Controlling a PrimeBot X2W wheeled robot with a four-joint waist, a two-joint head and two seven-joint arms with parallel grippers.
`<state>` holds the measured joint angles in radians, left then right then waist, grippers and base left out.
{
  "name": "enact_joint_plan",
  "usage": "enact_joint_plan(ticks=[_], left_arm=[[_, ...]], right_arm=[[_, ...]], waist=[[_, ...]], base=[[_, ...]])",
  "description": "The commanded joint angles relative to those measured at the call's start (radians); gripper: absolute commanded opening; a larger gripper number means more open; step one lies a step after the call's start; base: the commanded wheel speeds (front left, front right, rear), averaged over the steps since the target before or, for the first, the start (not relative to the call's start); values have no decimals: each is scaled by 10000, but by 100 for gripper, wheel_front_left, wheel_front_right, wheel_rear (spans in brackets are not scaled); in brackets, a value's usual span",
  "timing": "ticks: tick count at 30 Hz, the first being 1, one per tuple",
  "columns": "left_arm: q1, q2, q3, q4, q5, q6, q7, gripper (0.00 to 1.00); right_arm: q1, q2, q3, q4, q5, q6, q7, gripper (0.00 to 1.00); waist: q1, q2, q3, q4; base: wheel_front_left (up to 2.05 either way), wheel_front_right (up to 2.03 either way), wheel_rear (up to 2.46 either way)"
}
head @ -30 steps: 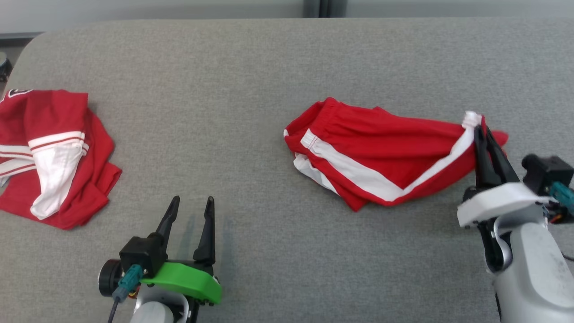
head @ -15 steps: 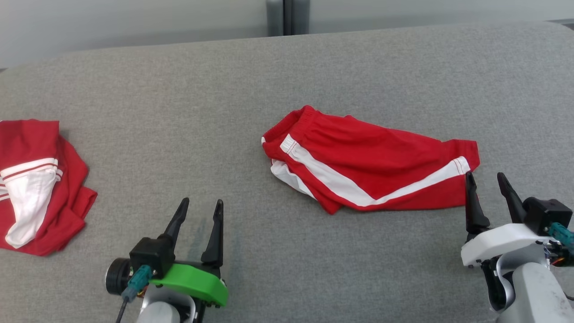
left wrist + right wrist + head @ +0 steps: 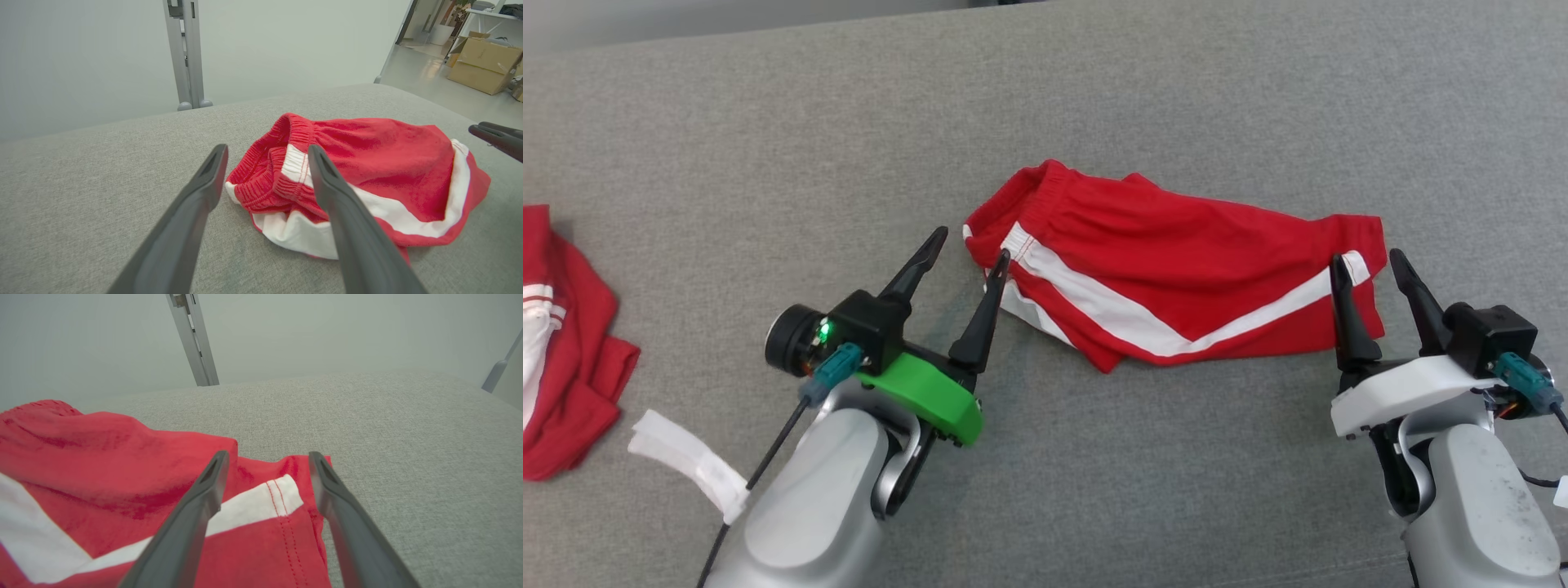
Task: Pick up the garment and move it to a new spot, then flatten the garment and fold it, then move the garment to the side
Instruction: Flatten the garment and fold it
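The garment [image 3: 1176, 269] is a pair of red shorts with white side stripes, lying loosely bunched across the middle of the grey padded table [image 3: 768, 163]. My left gripper [image 3: 970, 243] stands open at the waistband end, its right finger over the white stripe; in the left wrist view the left gripper [image 3: 267, 149] frames the elastic waistband of the shorts [image 3: 367, 163]. My right gripper [image 3: 1364, 260] is open over the hem corner at the shorts' right end, and in the right wrist view this gripper [image 3: 267, 455] straddles the striped hem [image 3: 282, 490] without gripping it.
A second red and white garment [image 3: 564, 359] lies crumpled at the table's left edge. A white strap [image 3: 686, 465] hangs by my left forearm. Cardboard boxes [image 3: 484, 65] stand on the floor beyond the table. A grey post [image 3: 194, 339] rises behind the far edge.
My right gripper has opened and let go of the shorts' hem, which now lies on the table. My left gripper has moved forward to the waistband. The camera has shifted.
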<state>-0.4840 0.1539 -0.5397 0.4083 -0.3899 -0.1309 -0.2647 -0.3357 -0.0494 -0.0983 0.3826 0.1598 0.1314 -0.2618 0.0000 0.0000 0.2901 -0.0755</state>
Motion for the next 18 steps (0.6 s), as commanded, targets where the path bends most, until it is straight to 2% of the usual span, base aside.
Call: enact_joint_plan(ticks=[1,7,10,11,13,15,18], left_arm=[[-402,177,-368,191,-271,6,5,100],[-1714,602,-2186,1367,-1626,6,5,100],[-2187,766,-2780,1941,-2158,6,4,100],[-2297,781,-2939,2161,-2292,6,4,78],[-2473,739,-2895,2459,-2571,6,5,0],[-2527,693,-2660,2665,-2693,7,5,0],[-2326,579,-1734,2761,-2578,81,4,0]], right_arm=[[-58,-32,2,-35,107,-14,-47,100],[-88,-29,143,-29,161,-14,-47,100],[-106,-29,168,-24,183,-14,-47,100],[-110,-29,173,-31,194,-14,-47,100],[-117,-29,168,-52,188,-14,-47,100],[-133,-29,149,-58,157,-13,-48,100],[-79,-30,129,-85,106,-14,-48,100]], waist=[[0,0,294,-273],[0,0,498,-545],[0,0,529,-609],[0,0,537,-625],[0,0,533,-618],[0,0,494,-549],[0,0,352,-339]], base=[[0,0,0],[0,0,0],[0,0,0],[0,0,0],[0,0,0],[0,0,0],[0,0,0]])
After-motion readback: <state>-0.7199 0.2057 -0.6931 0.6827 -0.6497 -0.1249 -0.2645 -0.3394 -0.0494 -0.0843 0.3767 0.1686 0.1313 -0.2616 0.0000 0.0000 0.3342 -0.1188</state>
